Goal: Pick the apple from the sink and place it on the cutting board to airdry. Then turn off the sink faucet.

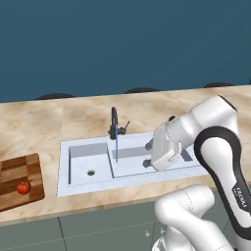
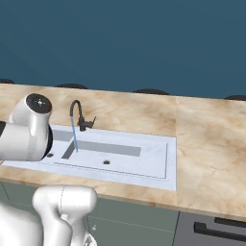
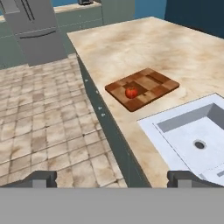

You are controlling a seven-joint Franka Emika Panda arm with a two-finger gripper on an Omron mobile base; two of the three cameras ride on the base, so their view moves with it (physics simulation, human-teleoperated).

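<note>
The small red apple (image 1: 23,187) (image 3: 131,92) rests on the checkered dark wooden cutting board (image 1: 14,171) (image 3: 153,83) at the counter's left end. To its right, the pale two-basin sink (image 1: 98,147) (image 2: 153,163) (image 3: 188,118) holds nothing that I can see. Behind the sink stands the black faucet (image 1: 114,122) (image 2: 76,111), and a thin blue stream of water runs from its spout into the basin. My gripper (image 1: 147,154) (image 3: 112,179) hangs open and empty over the larger basin, right of the faucet, pointing left toward the board.
The marble counter (image 1: 73,117) (image 2: 211,144) stretches wide to the right of the sink. In the hand view its front edge drops to a tiled floor (image 3: 43,122), with grey cabinets (image 3: 39,26) beyond. Dark rounded shapes (image 1: 142,90) show behind the counter's far edge.
</note>
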